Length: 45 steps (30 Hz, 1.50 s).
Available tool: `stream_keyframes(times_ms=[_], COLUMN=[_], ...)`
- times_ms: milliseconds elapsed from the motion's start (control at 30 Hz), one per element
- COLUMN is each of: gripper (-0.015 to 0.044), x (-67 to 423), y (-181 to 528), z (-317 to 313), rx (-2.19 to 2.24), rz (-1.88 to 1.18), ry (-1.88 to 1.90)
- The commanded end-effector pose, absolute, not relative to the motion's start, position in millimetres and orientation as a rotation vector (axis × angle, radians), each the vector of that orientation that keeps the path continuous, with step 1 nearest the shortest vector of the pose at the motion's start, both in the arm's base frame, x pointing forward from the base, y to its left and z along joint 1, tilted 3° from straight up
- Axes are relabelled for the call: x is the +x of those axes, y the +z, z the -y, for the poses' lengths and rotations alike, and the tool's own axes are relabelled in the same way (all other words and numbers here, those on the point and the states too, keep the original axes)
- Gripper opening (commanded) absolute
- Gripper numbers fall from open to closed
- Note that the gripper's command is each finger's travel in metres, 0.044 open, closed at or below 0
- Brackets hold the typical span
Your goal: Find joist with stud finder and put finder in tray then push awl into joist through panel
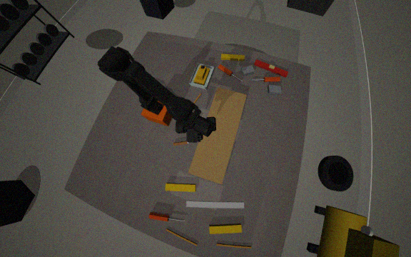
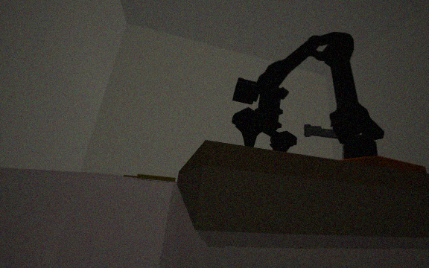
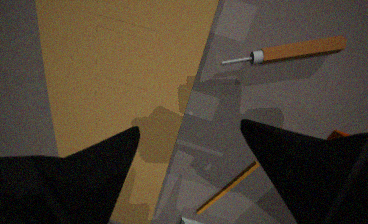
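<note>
The stud finder (image 1: 202, 75), yellow, lies in the pale tray (image 1: 198, 86), whose corner shows at the bottom of the wrist view (image 3: 189, 220). The tan floor panel (image 1: 223, 143) (image 3: 115, 60) lies flat. The awl (image 1: 180, 143) (image 3: 302, 48) lies beside the panel's left edge in the top view, its metal tip towards the panel; the arm partly hides it there. My gripper (image 3: 190, 127) (image 2: 266, 147) is open and empty, pointing down above the panel's edge, with the awl off to the upper right of the fingers in the wrist view. No hole is visible in the part of the panel that shows.
A thin pencil-like stick (image 1: 198, 98) (image 3: 227, 187) lies between tray and awl. An orange block (image 1: 155, 116) is at the arm's base. Beyond the panel's far end lie screwdrivers (image 1: 272, 79), a red level (image 1: 271, 68) and grey blocks (image 1: 275, 89). Yellow blocks (image 1: 180, 187) and a white bar (image 1: 215, 205) lie near its other end.
</note>
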State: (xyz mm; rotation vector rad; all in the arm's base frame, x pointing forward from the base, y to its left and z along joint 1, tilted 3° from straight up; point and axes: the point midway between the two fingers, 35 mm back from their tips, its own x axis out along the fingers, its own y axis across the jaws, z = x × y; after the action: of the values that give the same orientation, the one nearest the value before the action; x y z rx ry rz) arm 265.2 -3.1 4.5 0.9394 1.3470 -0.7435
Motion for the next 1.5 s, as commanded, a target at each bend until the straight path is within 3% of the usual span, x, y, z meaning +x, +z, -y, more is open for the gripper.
stream_keyframes(times_ms=[0,333,1467], gripper=[0.044,0.044,0.044], x=[232,162,170], y=[-5,-17,-28], z=[65,131,123], rx=[1.345,1.915,1.916], rz=[-1.138,-0.584,-0.585], ry=[-1.206,-1.861,-1.86])
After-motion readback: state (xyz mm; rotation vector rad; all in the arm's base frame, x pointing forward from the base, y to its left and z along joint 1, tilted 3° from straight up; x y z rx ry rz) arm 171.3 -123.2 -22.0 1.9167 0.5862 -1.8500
